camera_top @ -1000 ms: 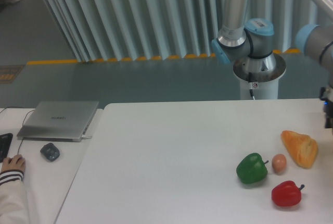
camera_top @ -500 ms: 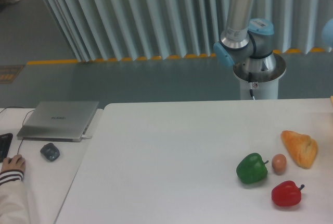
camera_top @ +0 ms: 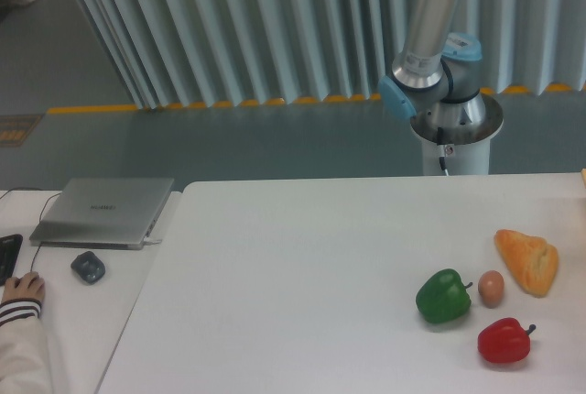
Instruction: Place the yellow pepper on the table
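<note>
On the plain white desk [camera_top: 302, 266] we see a glossy green pepper [camera_top: 443, 297] with a red pepper [camera_top: 503, 341] at its 4 o'clock, but neither the yellow pepper nor the tool is in view.

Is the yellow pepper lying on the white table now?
No, the table bears only a green pepper, a red pepper, an egg and bread.
</note>
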Tool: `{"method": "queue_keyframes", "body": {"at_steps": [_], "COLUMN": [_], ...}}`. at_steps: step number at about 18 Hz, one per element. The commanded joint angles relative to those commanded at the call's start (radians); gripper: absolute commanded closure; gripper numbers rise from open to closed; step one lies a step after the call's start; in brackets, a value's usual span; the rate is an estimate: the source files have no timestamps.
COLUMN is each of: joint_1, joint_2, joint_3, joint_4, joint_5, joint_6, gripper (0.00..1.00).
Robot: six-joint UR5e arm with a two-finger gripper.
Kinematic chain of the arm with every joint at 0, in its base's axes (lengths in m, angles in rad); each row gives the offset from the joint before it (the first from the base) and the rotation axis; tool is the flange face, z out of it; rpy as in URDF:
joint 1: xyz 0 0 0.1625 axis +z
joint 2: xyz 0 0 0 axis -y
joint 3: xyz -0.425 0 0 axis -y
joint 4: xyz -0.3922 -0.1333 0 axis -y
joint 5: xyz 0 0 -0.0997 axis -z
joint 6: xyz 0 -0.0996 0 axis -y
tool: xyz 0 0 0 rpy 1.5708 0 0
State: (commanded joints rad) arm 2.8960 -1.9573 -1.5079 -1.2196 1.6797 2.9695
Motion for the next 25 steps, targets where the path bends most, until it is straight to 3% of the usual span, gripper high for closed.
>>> {"method": "queue_keyframes", "body": {"at_steps": [5,22,25], "joint_1": [0.048,0.095,0.088], "joint_2": [-0.015,-0.064,-0.057], "joint_3": [-0.008,-0.045,-0.038], "joint_4": [0.041,0.043,0.038], "joint_5": [-0.003,-0.069,-0.057], "joint_6": [0.08,0.086,0.056], "gripper": [0.0,0.0,0.38]}}
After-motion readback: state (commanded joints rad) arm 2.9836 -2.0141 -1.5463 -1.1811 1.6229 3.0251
